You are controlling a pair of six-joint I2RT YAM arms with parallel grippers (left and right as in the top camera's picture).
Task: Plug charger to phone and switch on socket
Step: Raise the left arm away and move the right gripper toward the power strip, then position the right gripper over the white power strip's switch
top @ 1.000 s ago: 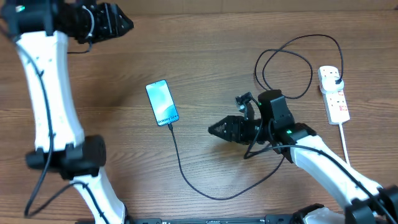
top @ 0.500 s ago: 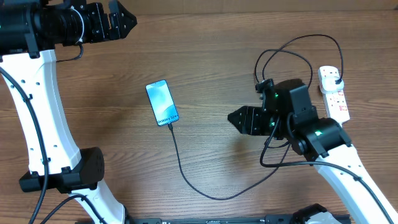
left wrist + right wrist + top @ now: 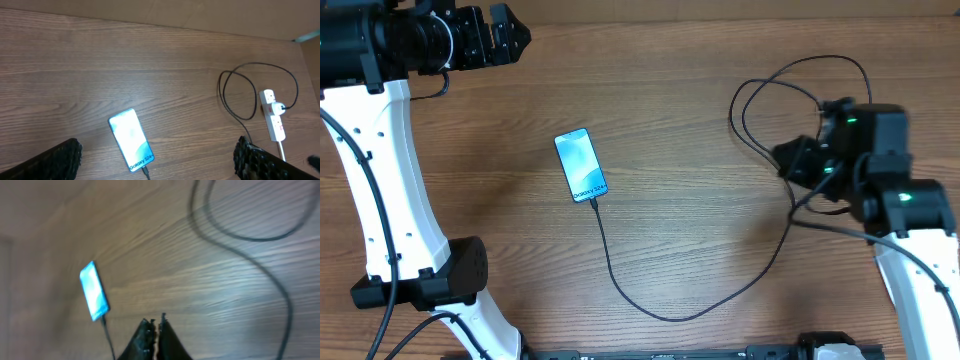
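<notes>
The phone (image 3: pixel 580 165) lies left of centre on the table (image 3: pixel 700 120), the charger (image 3: pixel 672 318) meeting its near end, curving frontward, then rising rightward into loops beside the socket (image 3: pixel 273 120) at far right.

Overhead, the right arm (image 3: pixel 885 175) at three o'clock hides the socket (image 3: pixel 272 120) from us; only the left wrist view shows it, its red switches too small to read. Our right wrist view is smeared, the charger (image 3: pixel 245 238) a soft streak at one o'clock. The left gripper (image 3: pixel 157 152) has both fingers (image 3: pixel 60 161) cut off by the frame at seven and five o'clock.
</notes>
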